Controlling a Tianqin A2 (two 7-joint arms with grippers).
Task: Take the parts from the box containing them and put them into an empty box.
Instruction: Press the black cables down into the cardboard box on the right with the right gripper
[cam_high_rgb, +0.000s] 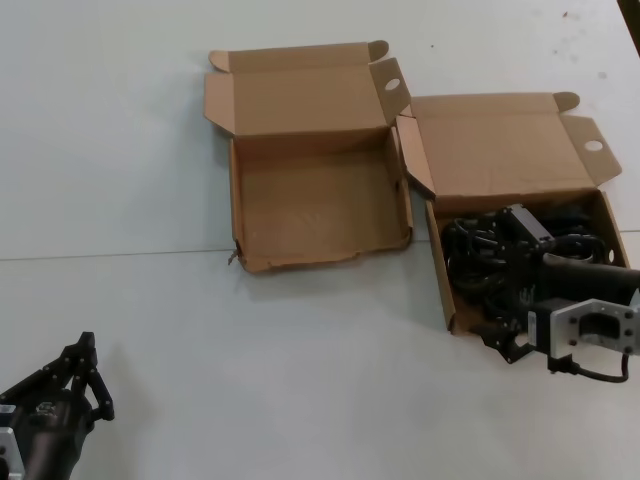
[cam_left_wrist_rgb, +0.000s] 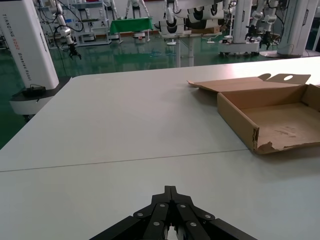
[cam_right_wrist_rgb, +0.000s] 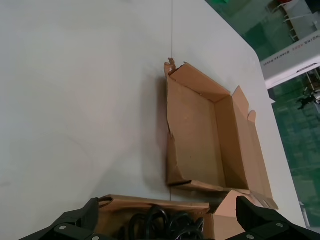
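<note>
The box with the parts (cam_high_rgb: 437, 262) stands open at the right, with straight walls and a hole in one lid flap. Black cables and parts (cam_high_rgb: 490, 255) fill it. The empty box (cam_high_rgb: 315, 205), with a torn near-left corner, lies open just to its left. My right gripper (cam_high_rgb: 505, 338) hovers over the near-left corner of the parts box. In the right wrist view it (cam_right_wrist_rgb: 170, 231) is open wide above the black parts (cam_right_wrist_rgb: 165, 224), with the box wall (cam_right_wrist_rgb: 150, 204) and the empty box (cam_right_wrist_rgb: 192, 135) beyond. My left gripper (cam_high_rgb: 86, 352) is parked at the near left, shut and empty (cam_left_wrist_rgb: 170, 190).
The boxes stand on a white table (cam_high_rgb: 150, 150) with a seam line running across it. Both hinged lids lie open toward the far side. The left wrist view shows the empty box's torn corner (cam_left_wrist_rgb: 262, 145) and other robot stations beyond the table's far edge.
</note>
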